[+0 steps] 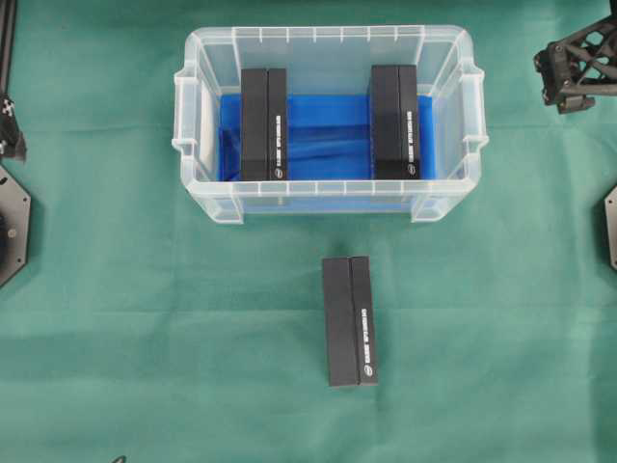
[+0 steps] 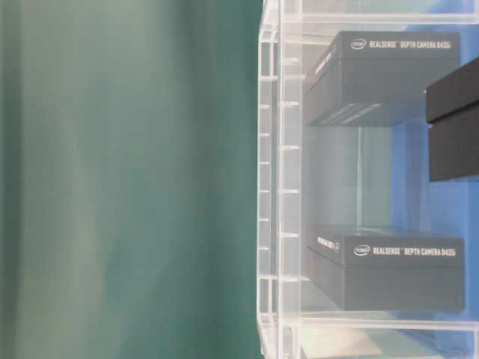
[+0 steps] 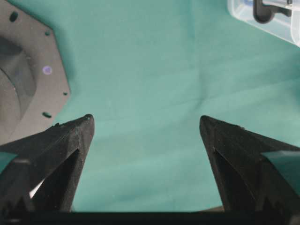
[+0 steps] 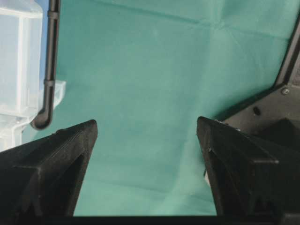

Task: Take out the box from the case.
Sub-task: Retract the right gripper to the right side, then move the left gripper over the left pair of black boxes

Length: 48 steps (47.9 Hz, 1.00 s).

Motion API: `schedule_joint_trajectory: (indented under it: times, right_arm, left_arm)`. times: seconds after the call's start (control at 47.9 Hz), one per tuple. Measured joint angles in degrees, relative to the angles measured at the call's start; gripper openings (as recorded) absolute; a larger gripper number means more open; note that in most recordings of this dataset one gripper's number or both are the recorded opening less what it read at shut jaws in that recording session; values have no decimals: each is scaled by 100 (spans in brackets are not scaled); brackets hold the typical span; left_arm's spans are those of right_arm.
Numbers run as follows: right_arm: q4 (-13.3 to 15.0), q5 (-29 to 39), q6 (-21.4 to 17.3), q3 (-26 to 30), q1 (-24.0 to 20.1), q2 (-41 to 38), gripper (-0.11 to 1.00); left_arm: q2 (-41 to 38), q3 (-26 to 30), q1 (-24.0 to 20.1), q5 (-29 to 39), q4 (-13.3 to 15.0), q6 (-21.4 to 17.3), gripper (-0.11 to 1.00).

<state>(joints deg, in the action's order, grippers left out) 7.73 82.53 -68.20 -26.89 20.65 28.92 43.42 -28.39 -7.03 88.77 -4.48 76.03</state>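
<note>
Two black boxes are lying inside the case (image 1: 328, 43): the left box (image 1: 263, 123) and the right box (image 1: 395, 122), each with its long axis running near to far, resting on the blue cloth (image 1: 323, 145). A third box (image 1: 350, 320) is lying outside on the green cloth, near of the case. The right gripper (image 4: 147, 136) is hanging far right, beside the case's corner, so it looks nearer the right box; the left gripper (image 3: 146, 131) is sitting at the left edge. Both are standing with fingers wide apart, holding nothing. The boxes are matte black with white lettering.
</note>
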Motion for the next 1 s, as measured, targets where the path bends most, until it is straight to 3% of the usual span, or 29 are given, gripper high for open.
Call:
schedule_joint_trajectory:
  times: [0.375,0.73,1.001]
  right_arm:
    - [0,0,26,9,0,0,84]
    - [0,0,35,-35,0,53,84]
    - [-9,0,35,-97,0,176,84]
  left_arm:
    - [-615,79,0,-527,0,-9,94]
    - [-1494,633,-105,-861,0,-26,94]
    - [-2268,1239,-176,-1195,-9,-413,94]
